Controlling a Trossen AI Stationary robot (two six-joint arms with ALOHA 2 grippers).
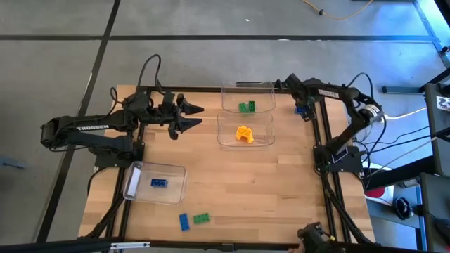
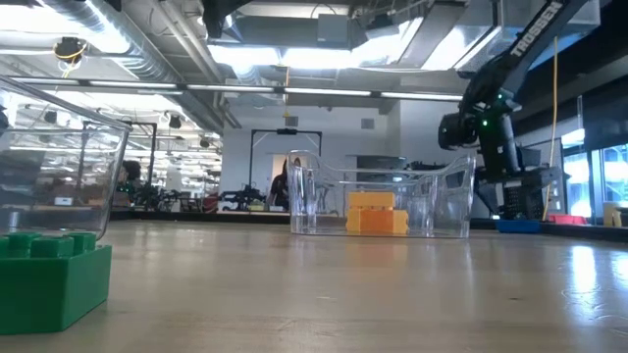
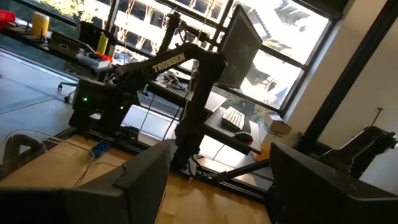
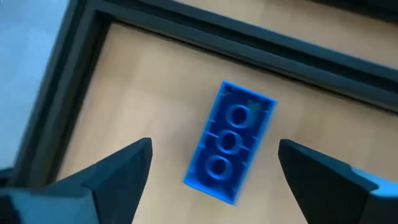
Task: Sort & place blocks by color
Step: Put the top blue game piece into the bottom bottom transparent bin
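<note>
At the counter's far right corner: my right gripper (image 4: pixel 211 171) hangs over a blue block (image 4: pixel 229 150), fingers spread wide to either side of it and touching nothing.
Blue block, corner: it lies upside down on the wood, just inside the dark frame rail (image 4: pixel 205 28); from above it shows as a blue speck (image 1: pixel 302 109) under my right wrist.
Left gripper: my left gripper (image 1: pixel 191 117) sits over the counter's far left part, pointing toward the bins, fingers apart and empty.
Far bin: a clear bin (image 1: pixel 247 87) holds green blocks (image 1: pixel 247 107).
Middle bin: the clear bin (image 1: pixel 245 140) just in front of it holds yellow-orange blocks (image 1: pixel 244 133); the low view shows them stacked (image 2: pixel 377 213).
Near-left bin: a third clear bin (image 1: pixel 154 171) holds one blue block (image 1: pixel 159 183).
Loose blocks: a blue one (image 1: pixel 184 222) and a green one (image 1: pixel 202 218) lie side by side near the counter's (image 1: pixel 267 183) front edge, outside any bin.
Low view: a green block (image 2: pixel 51 277) fills the near left corner.
</note>
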